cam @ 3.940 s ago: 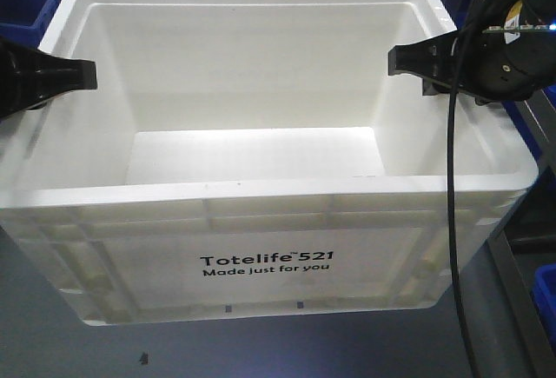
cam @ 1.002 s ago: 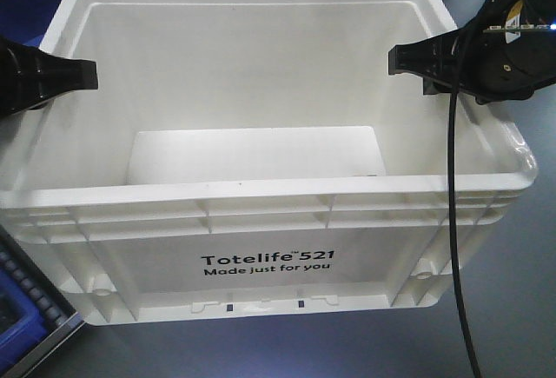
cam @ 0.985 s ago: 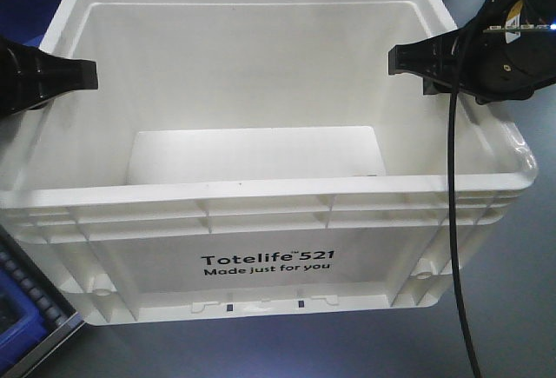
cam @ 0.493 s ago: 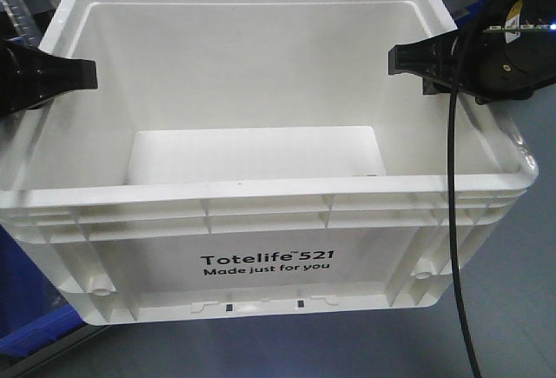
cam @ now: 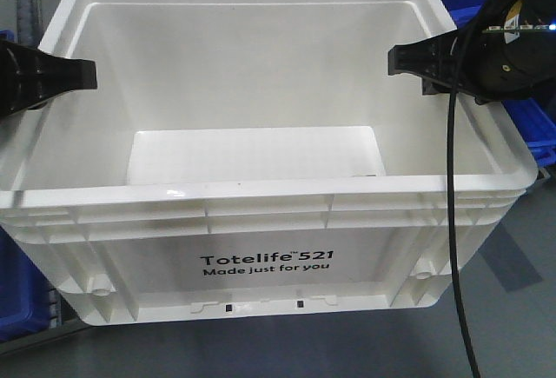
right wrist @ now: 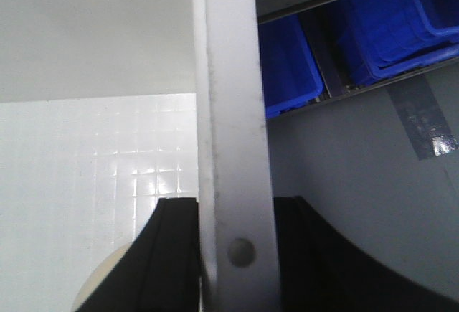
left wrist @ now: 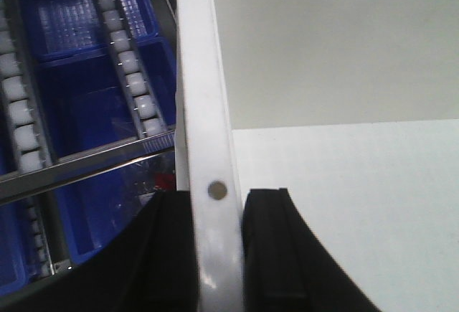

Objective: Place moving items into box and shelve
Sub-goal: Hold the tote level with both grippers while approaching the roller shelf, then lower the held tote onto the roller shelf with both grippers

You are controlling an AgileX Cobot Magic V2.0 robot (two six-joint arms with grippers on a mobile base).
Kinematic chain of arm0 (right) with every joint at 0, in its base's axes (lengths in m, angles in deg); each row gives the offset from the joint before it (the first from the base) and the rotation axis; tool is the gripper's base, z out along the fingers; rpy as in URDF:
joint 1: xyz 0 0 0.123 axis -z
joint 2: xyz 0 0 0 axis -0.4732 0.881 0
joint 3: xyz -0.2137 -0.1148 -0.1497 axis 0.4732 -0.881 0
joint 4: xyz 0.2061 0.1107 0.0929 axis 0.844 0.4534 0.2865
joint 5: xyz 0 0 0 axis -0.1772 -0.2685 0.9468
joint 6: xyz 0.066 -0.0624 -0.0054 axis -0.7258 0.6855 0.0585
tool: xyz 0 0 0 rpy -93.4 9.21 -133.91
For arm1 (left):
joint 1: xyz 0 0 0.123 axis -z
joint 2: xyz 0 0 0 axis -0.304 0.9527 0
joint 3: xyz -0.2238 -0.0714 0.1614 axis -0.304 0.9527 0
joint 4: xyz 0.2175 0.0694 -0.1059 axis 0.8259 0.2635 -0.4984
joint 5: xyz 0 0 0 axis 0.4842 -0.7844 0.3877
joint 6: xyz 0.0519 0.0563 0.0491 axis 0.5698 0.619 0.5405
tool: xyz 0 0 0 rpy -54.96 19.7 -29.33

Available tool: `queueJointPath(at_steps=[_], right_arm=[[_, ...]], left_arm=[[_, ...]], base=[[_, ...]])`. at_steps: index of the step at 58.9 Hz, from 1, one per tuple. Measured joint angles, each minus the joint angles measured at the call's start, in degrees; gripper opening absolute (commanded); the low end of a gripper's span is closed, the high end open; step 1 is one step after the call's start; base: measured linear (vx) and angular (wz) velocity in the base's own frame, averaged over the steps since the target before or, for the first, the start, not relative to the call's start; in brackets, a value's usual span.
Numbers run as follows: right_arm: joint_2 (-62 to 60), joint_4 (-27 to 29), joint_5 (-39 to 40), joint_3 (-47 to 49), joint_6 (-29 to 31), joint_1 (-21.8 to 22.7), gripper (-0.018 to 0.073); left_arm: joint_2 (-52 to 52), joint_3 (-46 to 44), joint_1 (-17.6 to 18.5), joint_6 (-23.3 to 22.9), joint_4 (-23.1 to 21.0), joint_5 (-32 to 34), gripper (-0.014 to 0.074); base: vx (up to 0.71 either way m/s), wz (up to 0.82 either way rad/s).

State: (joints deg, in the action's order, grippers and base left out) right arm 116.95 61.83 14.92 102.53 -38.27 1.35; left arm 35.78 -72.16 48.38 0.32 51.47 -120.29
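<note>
Two tools hold the big white box by its rim.

Blue bins (left wrist: 79,104) and a roller shelf (left wrist: 129,75) lie beside the box (cam: 261,222), whose long side with its words faces front. The left tool (left wrist: 211,254) and right tool (right wrist: 233,254) each pinch a side wall.

Left gripper (left wrist: 215,254) clamped astride the box (cam: 261,195) left rim, one finger inside, one outside. Right gripper (right wrist: 233,254) pinching the right rim likewise. Both arms reaching in slanted downward from opposite sides, black cable hanging off the right wrist.
</note>
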Motion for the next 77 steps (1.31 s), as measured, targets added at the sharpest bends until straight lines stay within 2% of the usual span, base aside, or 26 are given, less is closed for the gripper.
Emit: queueJointPath(at_steps=[38,77], right_arm=[[0.0,0.06,0.0,0.0,0.0,0.0,-0.0015],[0.0,0.06,0.0,0.0,0.0,0.0,-0.0015]], left_arm=[[0.0,0.0,0.0,-0.05,0.0,0.0,-0.0022],[0.0,0.0,0.0,-0.05,0.05,0.0,-0.0022]], base=[[0.05,0.37],[0.07,0.16]])
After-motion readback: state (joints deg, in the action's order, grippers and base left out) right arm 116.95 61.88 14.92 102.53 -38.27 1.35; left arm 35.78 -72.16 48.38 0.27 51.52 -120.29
